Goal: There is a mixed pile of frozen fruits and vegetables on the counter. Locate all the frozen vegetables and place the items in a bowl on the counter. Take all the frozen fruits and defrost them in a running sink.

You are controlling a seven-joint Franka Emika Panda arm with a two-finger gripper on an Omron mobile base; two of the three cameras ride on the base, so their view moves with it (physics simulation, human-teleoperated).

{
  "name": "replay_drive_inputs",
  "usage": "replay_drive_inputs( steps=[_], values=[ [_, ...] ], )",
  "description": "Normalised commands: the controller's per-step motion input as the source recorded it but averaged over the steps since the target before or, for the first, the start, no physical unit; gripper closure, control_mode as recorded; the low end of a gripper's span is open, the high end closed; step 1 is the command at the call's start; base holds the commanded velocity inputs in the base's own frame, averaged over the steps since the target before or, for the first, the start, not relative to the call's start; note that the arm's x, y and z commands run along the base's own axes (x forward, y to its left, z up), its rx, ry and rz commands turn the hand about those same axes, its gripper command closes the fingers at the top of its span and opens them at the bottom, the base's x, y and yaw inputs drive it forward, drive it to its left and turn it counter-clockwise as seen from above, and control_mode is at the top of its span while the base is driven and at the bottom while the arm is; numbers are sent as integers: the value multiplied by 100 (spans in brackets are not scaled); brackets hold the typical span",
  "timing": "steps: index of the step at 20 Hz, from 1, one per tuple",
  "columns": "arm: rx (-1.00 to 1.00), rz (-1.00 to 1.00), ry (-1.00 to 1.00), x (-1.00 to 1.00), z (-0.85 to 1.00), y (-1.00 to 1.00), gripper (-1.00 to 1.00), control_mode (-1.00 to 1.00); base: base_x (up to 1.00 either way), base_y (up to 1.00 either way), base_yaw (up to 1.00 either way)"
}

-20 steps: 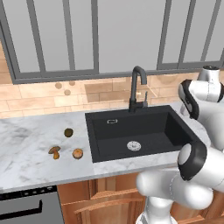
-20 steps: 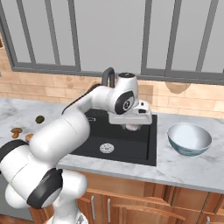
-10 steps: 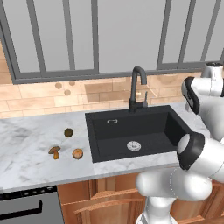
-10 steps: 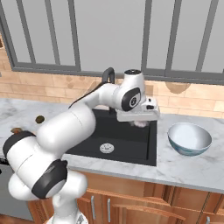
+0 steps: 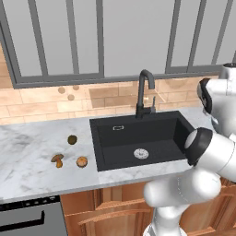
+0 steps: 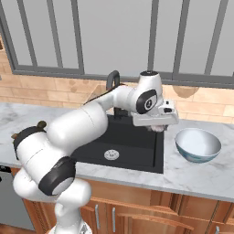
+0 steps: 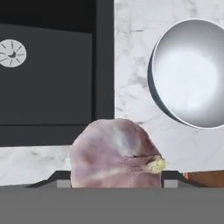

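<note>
Closest to the hand camera, the pinkish-white bulb swells up from the bottom centre of the hand view and leaves both finger tips showing, so the gripper can be read as clamped on it from the sides; the bulb's lower part is hidden by the grey gripper body. In the right base view the same bulb is just a small pale lump poking out under the hand, right of centre, hard to make out.

The arm rises from the lower left of that view, bends over the sink and stretches its forearm rightward, with the hand level and pointing down above the basin's right rim. In the left base view the arm is cut off by the right edge.

Just past the hand, the bowl sits on the counter at the right of the right base view; in the hand view it fills the upper right, its far rim clipped by the frame.

Farther off, at lower left of the left base view, the brown mushroom, the orange ball and the dark olive-brown ball lie near one another on the marble, left of the sink. The faucet stands behind the basin.
</note>
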Motion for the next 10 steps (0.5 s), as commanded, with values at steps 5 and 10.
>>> replay_drive_inputs(
  steps=[5, 10],
  values=[
    [-1, -6, 3, 15, 7, -38, 100, -100, 0, 0, 0],
    [-1, -6, 0, 23, -3, -33, 100, -100, 0, 0, 0]
  ],
)
